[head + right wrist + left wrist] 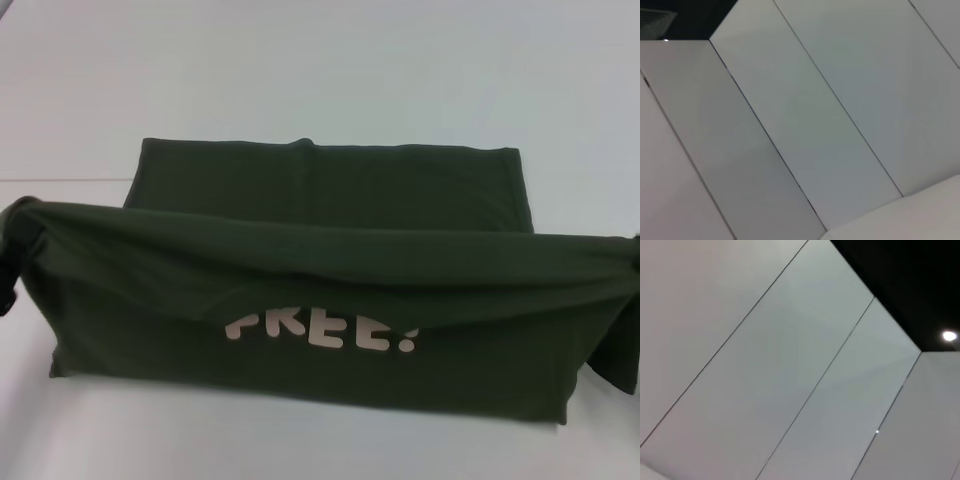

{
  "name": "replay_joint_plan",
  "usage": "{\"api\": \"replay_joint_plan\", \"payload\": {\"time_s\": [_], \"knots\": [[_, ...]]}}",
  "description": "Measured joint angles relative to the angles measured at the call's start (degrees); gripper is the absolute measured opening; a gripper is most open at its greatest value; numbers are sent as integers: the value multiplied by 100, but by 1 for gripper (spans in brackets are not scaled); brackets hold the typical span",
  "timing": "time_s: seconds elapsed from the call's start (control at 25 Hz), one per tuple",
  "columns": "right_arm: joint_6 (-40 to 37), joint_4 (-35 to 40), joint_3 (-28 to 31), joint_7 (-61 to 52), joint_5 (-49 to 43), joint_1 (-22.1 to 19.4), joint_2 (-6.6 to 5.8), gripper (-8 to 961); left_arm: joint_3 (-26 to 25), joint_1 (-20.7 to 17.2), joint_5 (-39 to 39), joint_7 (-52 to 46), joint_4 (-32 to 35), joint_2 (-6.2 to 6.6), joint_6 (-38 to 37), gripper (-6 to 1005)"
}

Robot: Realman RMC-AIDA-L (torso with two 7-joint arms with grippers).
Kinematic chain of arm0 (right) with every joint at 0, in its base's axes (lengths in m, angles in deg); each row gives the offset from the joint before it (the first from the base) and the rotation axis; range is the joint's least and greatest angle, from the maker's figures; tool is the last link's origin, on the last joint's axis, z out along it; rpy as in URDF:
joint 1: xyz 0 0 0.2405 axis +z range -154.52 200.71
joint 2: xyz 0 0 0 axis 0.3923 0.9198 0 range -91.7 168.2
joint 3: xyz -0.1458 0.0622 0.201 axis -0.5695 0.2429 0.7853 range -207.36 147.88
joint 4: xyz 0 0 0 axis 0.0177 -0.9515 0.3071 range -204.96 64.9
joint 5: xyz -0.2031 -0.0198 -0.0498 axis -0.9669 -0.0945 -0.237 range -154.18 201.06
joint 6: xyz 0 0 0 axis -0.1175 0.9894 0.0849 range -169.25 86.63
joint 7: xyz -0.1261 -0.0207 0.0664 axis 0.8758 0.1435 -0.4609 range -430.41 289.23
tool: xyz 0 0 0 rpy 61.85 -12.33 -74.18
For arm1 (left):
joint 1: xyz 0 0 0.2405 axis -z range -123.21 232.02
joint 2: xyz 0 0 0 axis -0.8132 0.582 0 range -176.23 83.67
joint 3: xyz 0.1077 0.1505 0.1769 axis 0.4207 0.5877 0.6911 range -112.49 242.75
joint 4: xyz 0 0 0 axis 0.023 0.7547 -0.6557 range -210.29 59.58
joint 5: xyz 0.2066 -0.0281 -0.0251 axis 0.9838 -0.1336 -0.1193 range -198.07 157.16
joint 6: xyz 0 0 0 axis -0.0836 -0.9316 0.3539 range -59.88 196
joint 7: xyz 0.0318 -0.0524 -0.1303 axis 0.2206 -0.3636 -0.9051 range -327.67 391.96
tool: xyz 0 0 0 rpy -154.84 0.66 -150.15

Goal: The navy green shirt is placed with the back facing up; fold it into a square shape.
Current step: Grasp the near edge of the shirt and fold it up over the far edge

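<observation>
The navy green shirt (330,190) lies on the white table, and its near part is raised and folded back. The raised fabric is stretched taut from side to side in the head view, and its hanging face shows white letters reading "FREE!" (320,330). My left gripper (12,250) pinches the raised edge at the far left of that view. My right gripper (633,252) holds the same edge at the far right, mostly hidden by cloth and the picture's border. Neither wrist view shows the shirt or any fingers.
White table (300,60) spreads behind and in front of the shirt. The wrist views show only pale wall panels (790,365) (815,110) with thin seams, and a dark ceiling with a lamp (949,335).
</observation>
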State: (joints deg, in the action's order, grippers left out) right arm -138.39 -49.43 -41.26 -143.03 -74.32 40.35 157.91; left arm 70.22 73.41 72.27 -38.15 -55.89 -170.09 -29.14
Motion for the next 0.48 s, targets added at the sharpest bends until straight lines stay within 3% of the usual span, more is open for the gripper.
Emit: {"api": "replay_joint_plan", "payload": {"time_s": [0.48], "knots": [[793,-148,-70,75,-30,338,5,36,26,493,7,376,-175,-12,947,27]]}}
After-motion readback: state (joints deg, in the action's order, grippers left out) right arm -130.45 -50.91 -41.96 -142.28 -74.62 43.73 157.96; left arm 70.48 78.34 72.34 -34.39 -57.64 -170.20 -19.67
